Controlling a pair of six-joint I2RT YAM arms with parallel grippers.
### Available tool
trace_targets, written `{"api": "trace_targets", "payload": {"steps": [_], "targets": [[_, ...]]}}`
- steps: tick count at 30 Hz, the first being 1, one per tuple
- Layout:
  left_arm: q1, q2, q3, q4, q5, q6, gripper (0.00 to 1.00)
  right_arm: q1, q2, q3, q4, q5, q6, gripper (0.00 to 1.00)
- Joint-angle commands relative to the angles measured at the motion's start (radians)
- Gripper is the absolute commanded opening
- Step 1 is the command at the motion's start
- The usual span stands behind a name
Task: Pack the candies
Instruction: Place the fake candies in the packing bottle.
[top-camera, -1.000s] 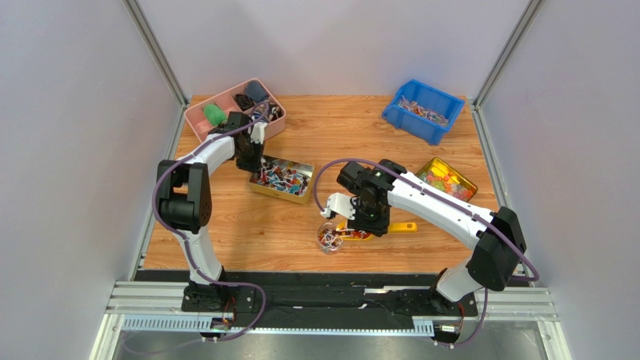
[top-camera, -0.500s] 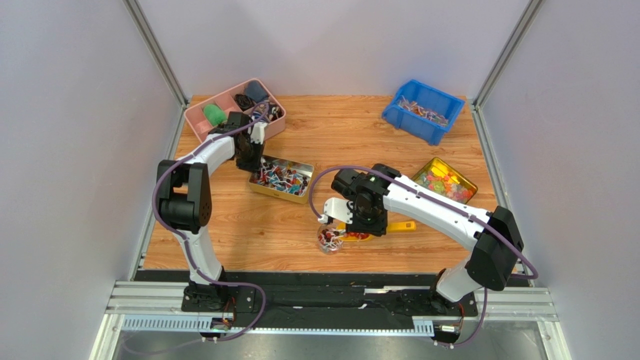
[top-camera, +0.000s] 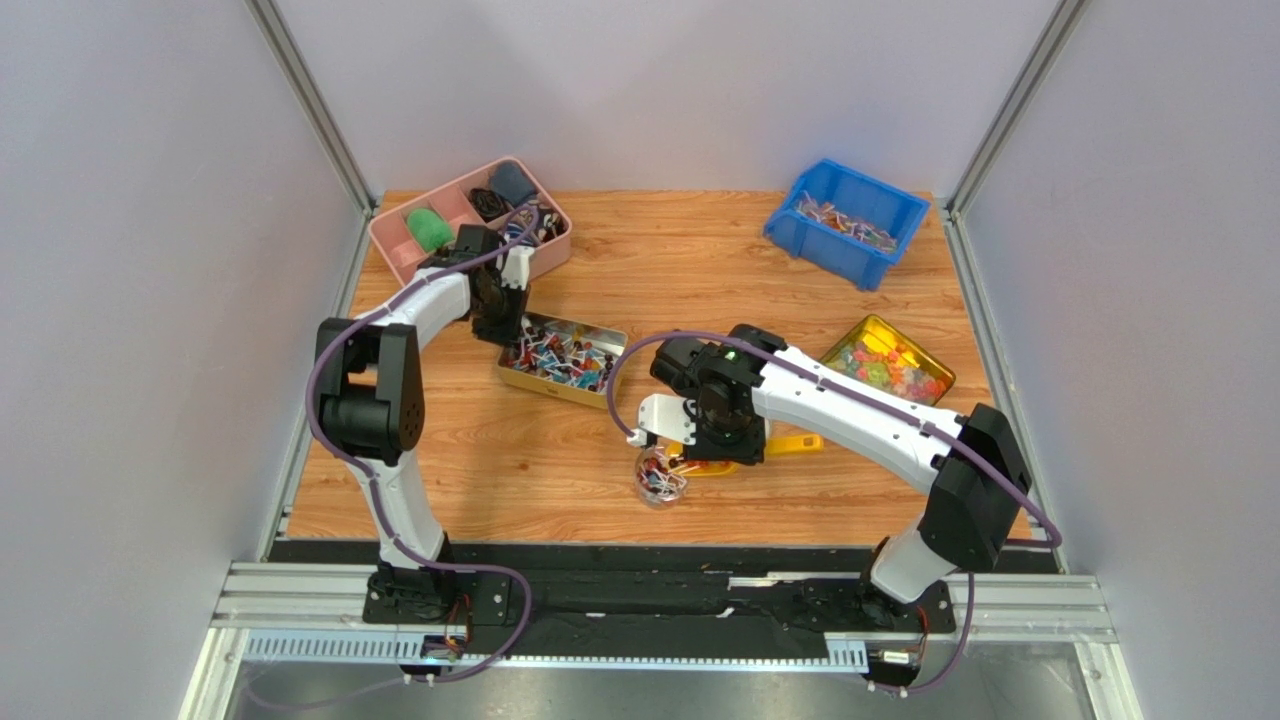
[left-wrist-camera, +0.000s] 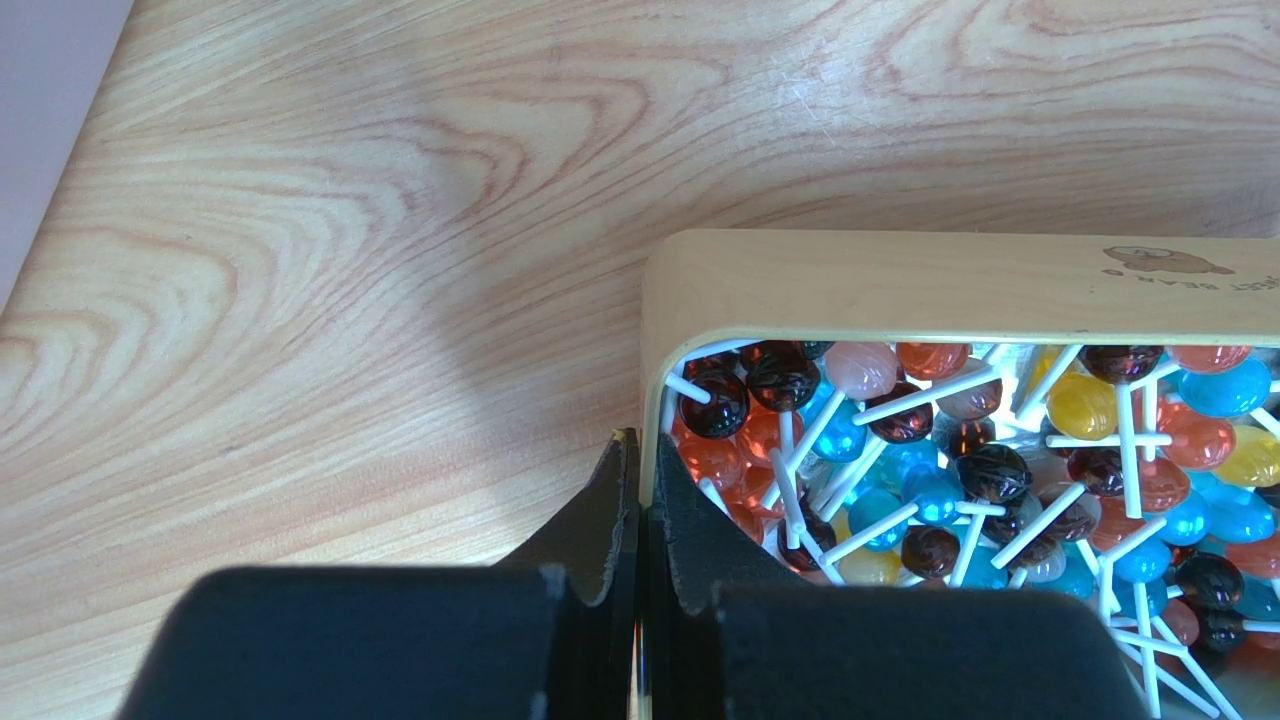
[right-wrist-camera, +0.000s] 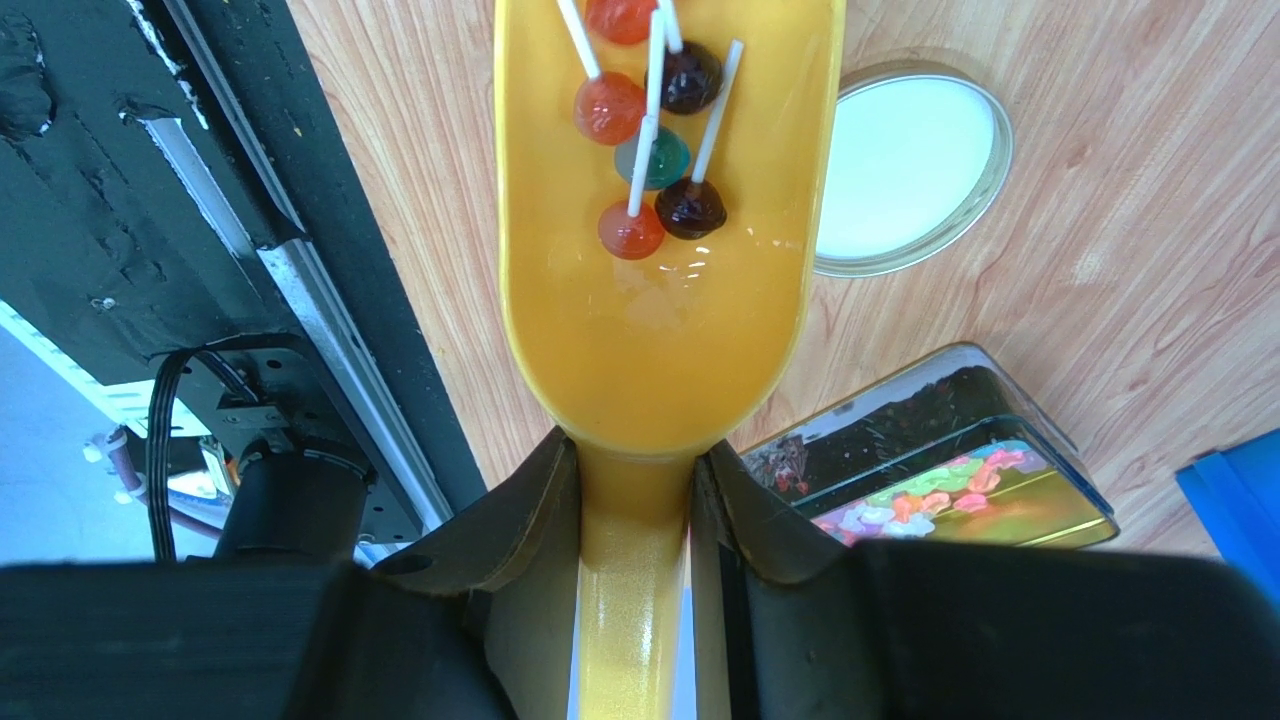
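The candies are small lollipops with white sticks, in red, blue and dark colours. Many fill a yellow tin (top-camera: 559, 392), also seen in the left wrist view (left-wrist-camera: 932, 285) with candies (left-wrist-camera: 962, 465) inside. My left gripper (top-camera: 502, 323) (left-wrist-camera: 643, 480) is shut on the tin's near-left wall. My right gripper (top-camera: 724, 435) (right-wrist-camera: 634, 510) is shut on the handle of a yellow scoop (right-wrist-camera: 669, 330) that holds several candies (right-wrist-camera: 646, 165). The scoop's front hangs over a small clear jar (top-camera: 657, 477) with candies in it.
A round white lid (right-wrist-camera: 909, 173) lies on the wood beside the scoop. A tin of bright gummies (top-camera: 893, 360) stands to the right, a blue bin (top-camera: 846, 221) at the back right, and a pink tray (top-camera: 470, 218) of odds behind the left gripper.
My right arm has shifted a little left and back with the scoop, keeping its front over the jar. The left arm and tin have not moved.
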Motion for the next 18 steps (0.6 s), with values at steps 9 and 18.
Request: {"api": "trace_targets", "payload": {"steps": [9, 18], "targets": [[0.005, 0.002, 0.052, 0.013, 0.017, 0.006, 0.00, 0.010, 0.007, 0.015, -0.088, 0.050, -0.029, 0.00], [0.005, 0.008, 0.052, 0.013, 0.017, 0.006, 0.00, 0.019, 0.007, 0.012, -0.114, 0.057, -0.041, 0.00]]}}
